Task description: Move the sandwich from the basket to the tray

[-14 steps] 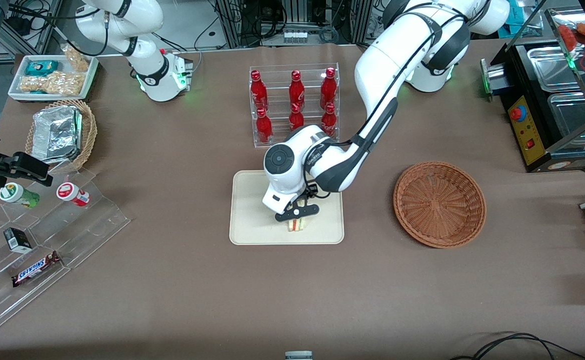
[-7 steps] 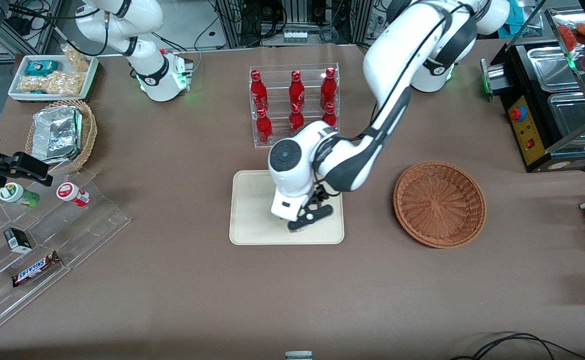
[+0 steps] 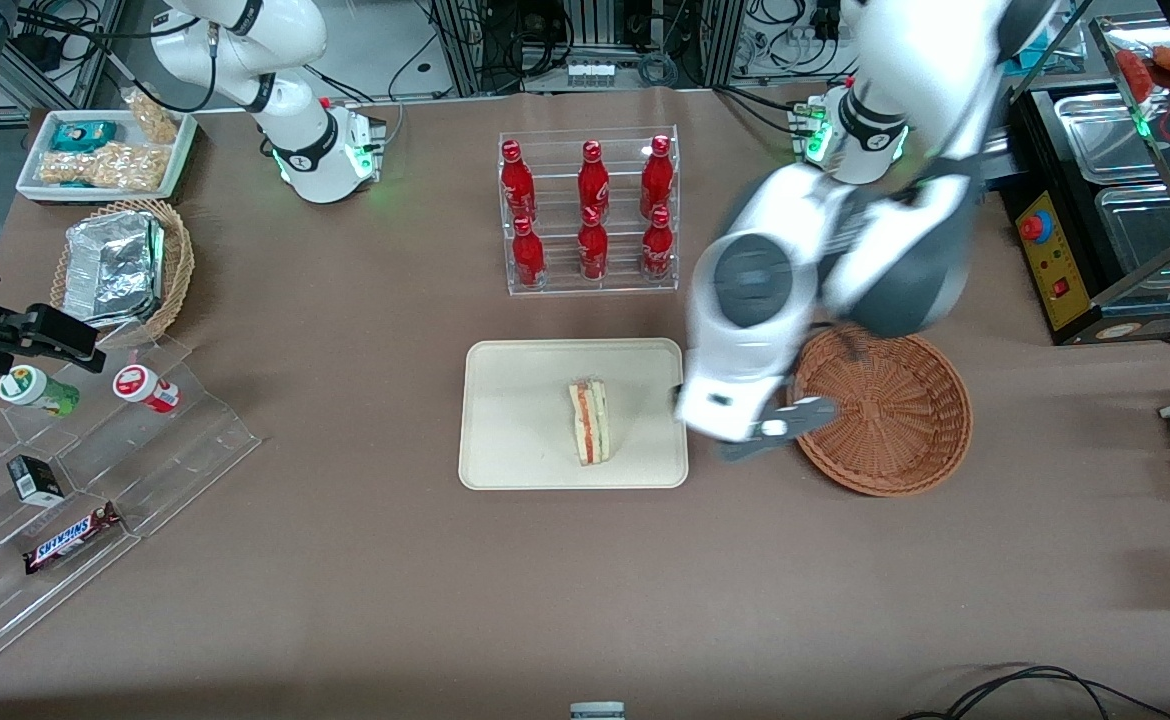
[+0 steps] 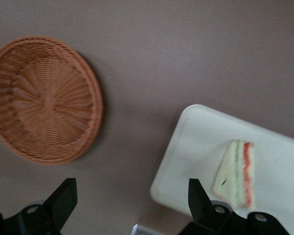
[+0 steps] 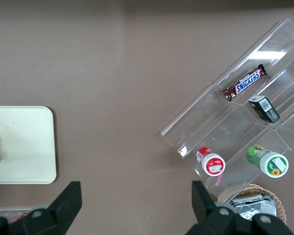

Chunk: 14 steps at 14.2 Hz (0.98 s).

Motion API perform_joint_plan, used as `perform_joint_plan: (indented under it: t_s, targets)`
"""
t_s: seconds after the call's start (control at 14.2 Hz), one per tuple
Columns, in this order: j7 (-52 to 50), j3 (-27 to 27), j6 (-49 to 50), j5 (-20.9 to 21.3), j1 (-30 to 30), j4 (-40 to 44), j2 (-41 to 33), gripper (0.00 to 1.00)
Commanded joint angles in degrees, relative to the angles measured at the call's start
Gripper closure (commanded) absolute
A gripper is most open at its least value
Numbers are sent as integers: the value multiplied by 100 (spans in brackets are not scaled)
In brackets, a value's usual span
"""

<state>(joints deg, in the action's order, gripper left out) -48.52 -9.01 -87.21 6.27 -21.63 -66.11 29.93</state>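
Delivery done: the sandwich (image 3: 590, 420) lies on the tray (image 3: 505, 400), the wicker basket (image 3: 905, 425) empty, the spread-open claw (image 3: 777, 434) holding nothing between them.

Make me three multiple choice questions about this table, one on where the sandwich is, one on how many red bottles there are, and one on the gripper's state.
1. Where is the sandwich?
A. in the basket
B. on the tray
C. held in the jaws

2. How many red bottles stand in the clear rack?
A. four
B. six
C. eight

3. The gripper is:
A. open and empty
B. shut on the sandwich
C. shut on a bottle

Answers:
1 B, it lies on the tray, the basket is bare.
2 B, two rows of three.
3 A, the jaws stand apart between tray and basket.
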Motion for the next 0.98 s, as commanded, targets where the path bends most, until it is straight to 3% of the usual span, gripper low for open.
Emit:
perform_joint_plan:
  t_s: [0.0, 0.56, 0.91]
  targets:
    - [1166, -48, -33, -337, 964, -1367, -1135, 0]
    - [4375, -21, 802, -196, 2944, -1686, -1937, 0]
    - [4431, -13, 1330, -249, 3016, -1651, -2473, 0]
